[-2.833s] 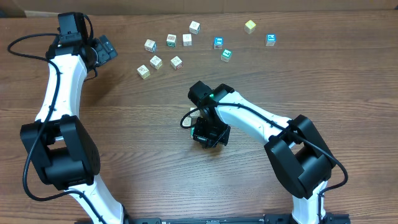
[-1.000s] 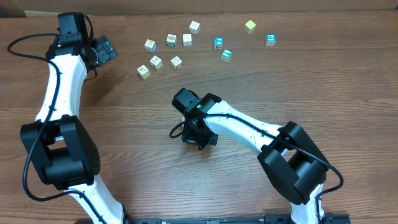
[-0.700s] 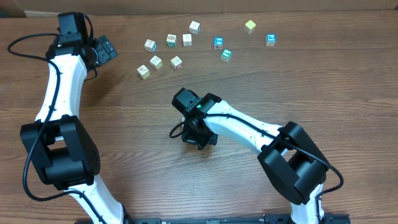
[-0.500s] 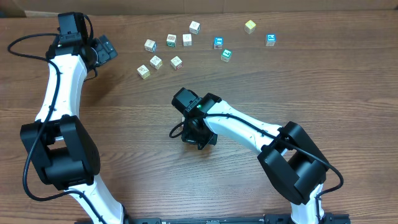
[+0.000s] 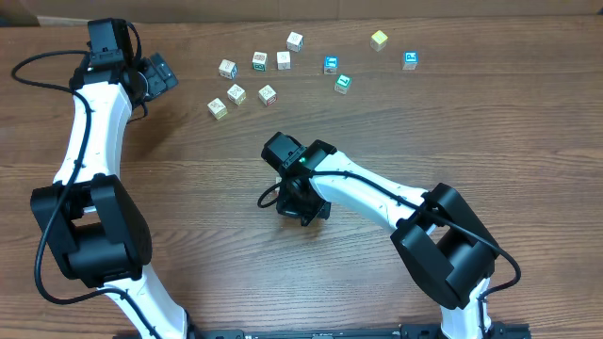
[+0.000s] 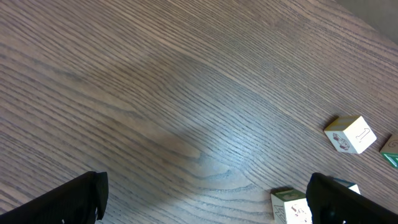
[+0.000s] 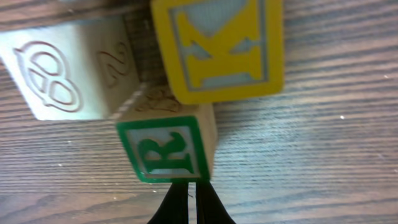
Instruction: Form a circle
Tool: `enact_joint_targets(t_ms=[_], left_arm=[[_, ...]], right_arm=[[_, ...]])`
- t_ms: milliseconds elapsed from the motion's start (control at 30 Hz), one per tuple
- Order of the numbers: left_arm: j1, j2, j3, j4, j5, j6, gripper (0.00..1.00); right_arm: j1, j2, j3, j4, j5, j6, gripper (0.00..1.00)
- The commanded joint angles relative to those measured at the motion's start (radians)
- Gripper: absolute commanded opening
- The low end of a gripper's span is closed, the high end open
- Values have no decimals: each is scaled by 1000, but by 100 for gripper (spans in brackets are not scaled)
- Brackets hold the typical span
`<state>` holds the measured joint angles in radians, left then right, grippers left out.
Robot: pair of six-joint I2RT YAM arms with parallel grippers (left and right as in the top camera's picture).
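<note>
The circle [image 7: 168,109] is lying near the table's [image 5: 490,113] middle, under the right gripper [image 7: 188,200], at 6 o'clock from the loose cubes [image 5: 268,94]. Close up, three touching cubes are showing (the rest is out of frame): whitish cube [image 7: 68,68] at 10 o'clock, yellow K cube [image 7: 217,46] at 1, green R cube [image 7: 171,149] at 6. The letter tops are pointing to 9, and I cannot tell a long axis. The right gripper's fingers are pressing together at the R cube's lower edge, pinching nothing. The left gripper [image 5: 158,72] is hanging spread wide.
</note>
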<state>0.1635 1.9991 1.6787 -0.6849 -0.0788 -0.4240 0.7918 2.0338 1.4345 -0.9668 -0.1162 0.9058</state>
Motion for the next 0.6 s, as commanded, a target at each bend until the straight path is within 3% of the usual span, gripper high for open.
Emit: enact_joint_targets(t_ms=[0,567], left_arm=[[-7,-11,11,2,1,-3,100],[-7,-11,11,2,1,-3,99]], right_arm=[[-5,3,25,-11,0,7,4],[-8,3,25,18,11,6,4]])
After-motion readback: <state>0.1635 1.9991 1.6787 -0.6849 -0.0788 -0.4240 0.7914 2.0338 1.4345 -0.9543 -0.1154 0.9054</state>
